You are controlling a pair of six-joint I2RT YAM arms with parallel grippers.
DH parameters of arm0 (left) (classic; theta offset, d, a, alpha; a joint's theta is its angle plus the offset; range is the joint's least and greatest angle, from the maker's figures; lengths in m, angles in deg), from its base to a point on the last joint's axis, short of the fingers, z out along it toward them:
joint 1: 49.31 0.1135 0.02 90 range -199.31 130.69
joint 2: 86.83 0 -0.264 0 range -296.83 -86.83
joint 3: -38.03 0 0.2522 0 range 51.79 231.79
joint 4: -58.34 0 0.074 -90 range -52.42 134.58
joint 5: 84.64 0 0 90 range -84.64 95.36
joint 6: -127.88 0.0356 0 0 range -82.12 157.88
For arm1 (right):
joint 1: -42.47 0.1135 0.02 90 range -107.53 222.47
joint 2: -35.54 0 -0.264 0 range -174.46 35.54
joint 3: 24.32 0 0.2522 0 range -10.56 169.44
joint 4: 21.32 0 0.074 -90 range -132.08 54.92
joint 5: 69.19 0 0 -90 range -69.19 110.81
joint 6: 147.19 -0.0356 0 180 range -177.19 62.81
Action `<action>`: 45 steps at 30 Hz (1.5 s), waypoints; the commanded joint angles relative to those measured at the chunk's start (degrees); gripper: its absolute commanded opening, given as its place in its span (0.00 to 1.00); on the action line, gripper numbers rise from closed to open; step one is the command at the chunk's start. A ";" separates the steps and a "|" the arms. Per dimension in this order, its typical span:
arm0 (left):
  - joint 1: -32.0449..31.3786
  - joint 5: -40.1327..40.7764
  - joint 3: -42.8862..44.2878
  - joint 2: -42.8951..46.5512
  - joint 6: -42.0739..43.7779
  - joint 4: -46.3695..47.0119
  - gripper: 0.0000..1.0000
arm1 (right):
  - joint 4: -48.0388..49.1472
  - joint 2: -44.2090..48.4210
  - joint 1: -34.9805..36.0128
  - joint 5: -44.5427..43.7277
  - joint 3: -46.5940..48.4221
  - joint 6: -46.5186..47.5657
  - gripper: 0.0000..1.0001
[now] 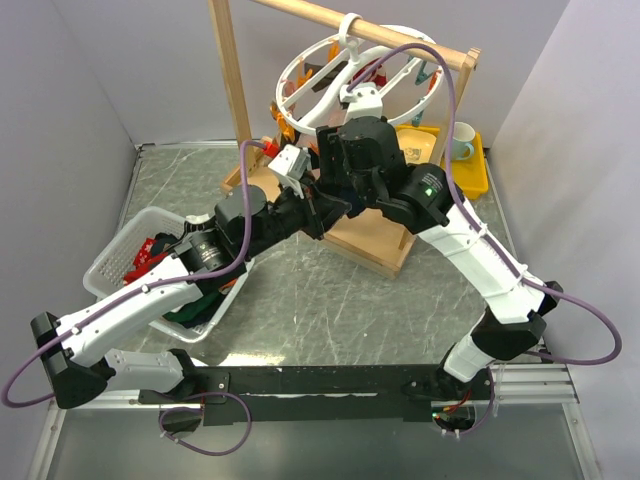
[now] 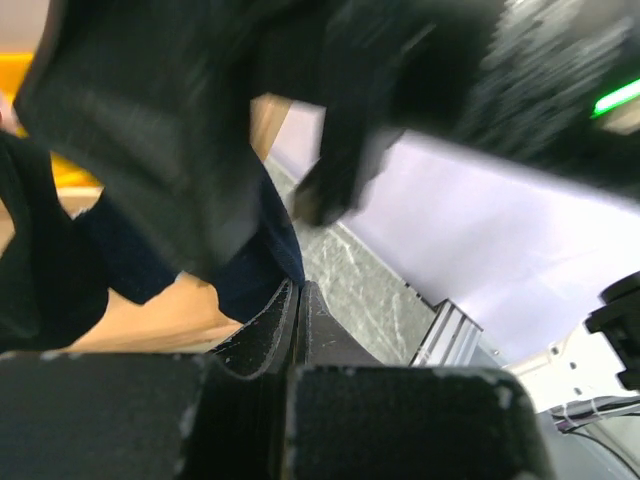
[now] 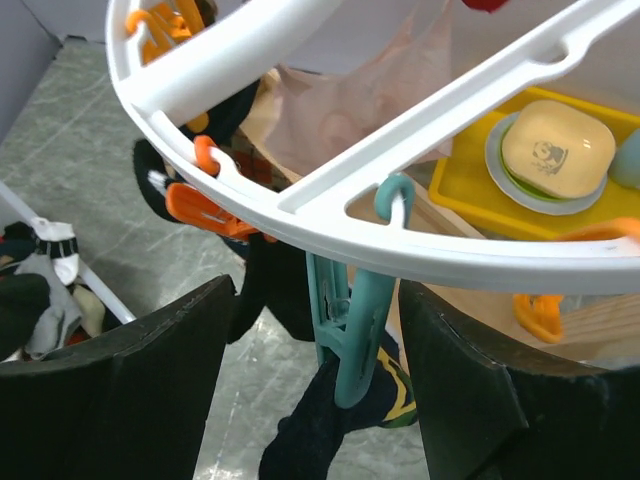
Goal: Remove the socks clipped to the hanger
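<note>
The white ring hanger (image 1: pixel 310 60) hangs from the wooden rack's bar; its rim also crosses the right wrist view (image 3: pixel 400 225). My right gripper (image 3: pixel 320 340) is open, one finger on each side of a teal clip (image 3: pixel 350 320). That clip holds a dark sock with a yellow-green stripe (image 3: pixel 330 430). Orange clips (image 3: pixel 200 205) and a pale pink sock (image 3: pixel 350 110) hang further along the ring. My left gripper (image 2: pixel 297 300) is shut, with the lower edge of a navy sock (image 2: pixel 250 270) at its fingertips. In the top view it sits below the right gripper (image 1: pixel 345 140).
A white basket (image 1: pixel 110 255) holding several socks stands at the left; its socks show in the right wrist view (image 3: pixel 40 270). The wooden rack's post (image 1: pixel 230 80) and base (image 1: pixel 375 240) stand behind the grippers. A yellow tray (image 1: pixel 470 165) with dishes sits at the back right.
</note>
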 commanded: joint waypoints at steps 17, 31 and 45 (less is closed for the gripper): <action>-2.23 -1.35 4.37 -1.52 0.78 -0.37 0.01 | 5.29 1.62 0.52 -11.53 2.42 6.89 0.34; -2.23 -0.48 1.48 -0.91 1.40 -3.61 0.01 | 9.07 5.83 0.43 -7.49 -4.25 5.58 0.27; -0.65 28.60 1.55 13.14 1.84 -33.99 0.01 | 10.65 12.34 -0.44 -6.17 -14.80 3.64 0.81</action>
